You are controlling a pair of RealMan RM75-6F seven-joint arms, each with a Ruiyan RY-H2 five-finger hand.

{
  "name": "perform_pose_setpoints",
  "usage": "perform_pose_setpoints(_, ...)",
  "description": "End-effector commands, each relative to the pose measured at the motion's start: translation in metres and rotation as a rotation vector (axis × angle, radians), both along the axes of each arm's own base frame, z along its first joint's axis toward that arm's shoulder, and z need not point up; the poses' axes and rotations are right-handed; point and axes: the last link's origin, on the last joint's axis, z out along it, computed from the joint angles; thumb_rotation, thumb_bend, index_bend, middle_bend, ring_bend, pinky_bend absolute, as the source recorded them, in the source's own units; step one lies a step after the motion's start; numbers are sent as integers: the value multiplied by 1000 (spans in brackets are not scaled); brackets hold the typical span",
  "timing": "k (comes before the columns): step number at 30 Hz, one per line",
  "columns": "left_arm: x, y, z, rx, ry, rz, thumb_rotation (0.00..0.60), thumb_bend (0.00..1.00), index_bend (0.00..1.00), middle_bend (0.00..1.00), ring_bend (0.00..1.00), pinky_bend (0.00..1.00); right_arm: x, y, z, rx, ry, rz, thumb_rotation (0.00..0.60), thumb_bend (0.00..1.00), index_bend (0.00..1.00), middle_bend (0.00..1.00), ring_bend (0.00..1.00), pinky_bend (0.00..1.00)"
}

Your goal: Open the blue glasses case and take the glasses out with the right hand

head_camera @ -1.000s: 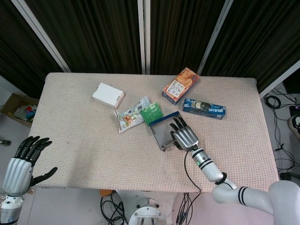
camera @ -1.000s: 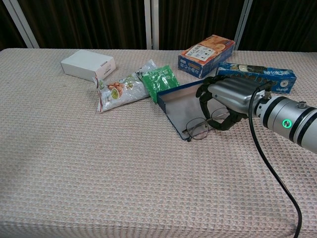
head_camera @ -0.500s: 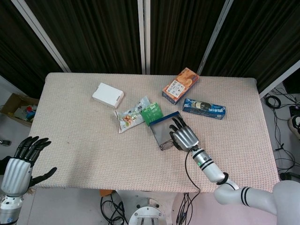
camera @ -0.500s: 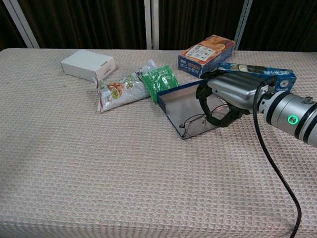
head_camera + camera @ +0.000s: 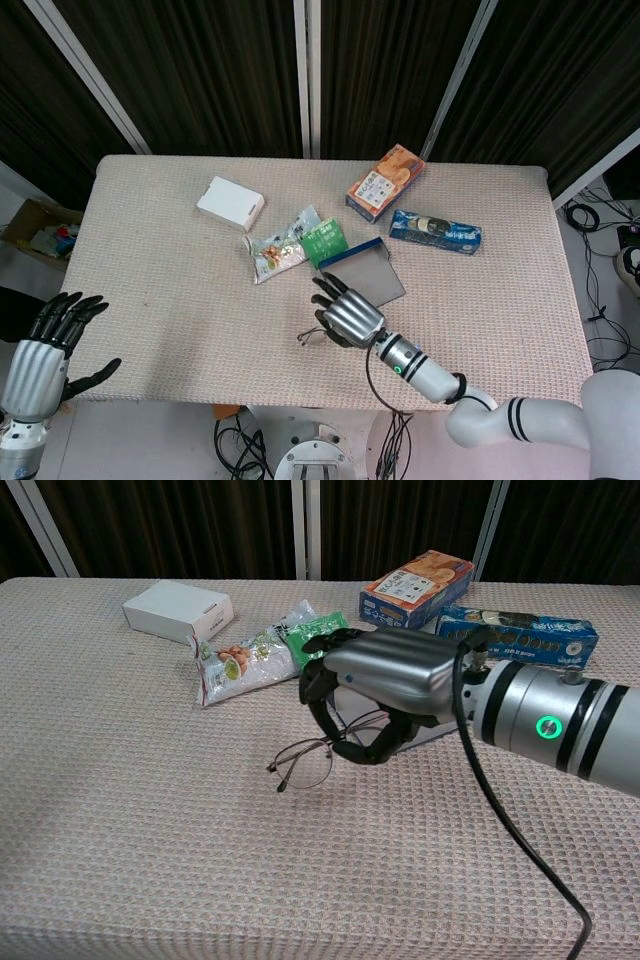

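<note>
Dark curtains [image 5: 200, 70] hang behind a table [image 5: 150, 270] covered in a pale woven cloth. Near the middle of it lies the blue glasses case [image 5: 368, 272], open and flat, its grey inside facing up; in the chest view most of it is hidden behind the right hand [image 5: 385, 685]. That hand holds the glasses [image 5: 310, 760] — thin wire frames pinched between the thumb and the curled fingers, out of the case and on its near-left side, with the lenses sticking out to the left of the hand just above the cloth; whether they touch the cloth cannot be told. From above, the same right hand [image 5: 345, 315] sits just in front of the case's near-left corner. To the left of the case are a green packet [image 5: 323, 241] and a snack bag [image 5: 275, 250], touching each other, with a white box [image 5: 230, 203] further back to the left. An orange box [image 5: 385, 181] and a long blue packet [image 5: 435, 231] lie to the back right, near each other. The left hand [image 5: 45, 355] hangs off the table's near-left corner — empty, fingers spread apart.
</note>
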Motion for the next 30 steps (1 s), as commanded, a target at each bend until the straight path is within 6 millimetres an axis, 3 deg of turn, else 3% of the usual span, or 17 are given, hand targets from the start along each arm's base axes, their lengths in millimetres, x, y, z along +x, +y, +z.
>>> perform_pose_setpoints(1, -1, -1, 0, 2, -1, 4, 600, 57, 200, 203, 116, 127, 21, 4, -28, 40, 27, 47, 600, 493, 674, 273, 2, 0)
perform_pose_setpoints(3, -1, -1, 0, 1, -1, 6, 600, 57, 200, 203, 116, 127, 27, 5, -38, 47, 42, 59, 600, 484, 628, 261, 2, 0)
perform_pose_setpoints(6, -1, -1, 0, -2, 2, 9, 600, 57, 200, 203, 116, 127, 32, 6, -52, 38, 104, 90, 600, 466, 442, 196, 0, 0)
perform_pose_setpoints(7, -1, -1, 0, -3, 2, 10, 600, 57, 200, 203, 116, 127, 32, 5, -54, 33, 121, 96, 600, 449, 320, 159, 0, 0)
perform_pose_setpoints(10, -1, -1, 0, -3, 3, 10, 600, 56, 200, 203, 116, 127, 33, 3, -48, -1, 135, 94, 600, 396, 81, 107, 0, 0)
perform_pose_setpoints(11, -2, -1, 0, -3, 5, 11, 600, 57, 200, 203, 116, 127, 31, 1, -43, -20, 131, 86, 600, 388, 47, 101, 0, 0)
perform_pose_setpoints(15, -4, 2, 1, -8, 14, 19, 600, 56, 200, 203, 116, 127, 13, -10, 1, -145, 86, 12, 600, 387, 0, 87, 0, 0)
perform_pose_setpoints(20, -13, 9, 3, -7, 60, 58, 600, 57, 200, 203, 116, 127, -53, -15, 95, -382, 43, -206, 600, 412, 0, 86, 0, 0)
perform_pose_setpoints(21, -15, 11, 4, -7, 67, 66, 600, 57, 200, 201, 116, 127, -62, -13, 105, -408, 39, -233, 600, 420, 0, 85, 0, 0)
perform_pose_setpoints(25, -29, 20, 7, -10, 121, 133, 600, 57, 200, 193, 116, 126, -122, 15, 170, -553, 26, -399, 600, 431, 0, 75, 0, 0)
perform_pose_setpoints(30, -47, 21, 9, -31, 194, 256, 600, 56, 200, 186, 116, 126, -179, 69, 220, -622, -15, -551, 600, 440, 0, 39, 0, 0)
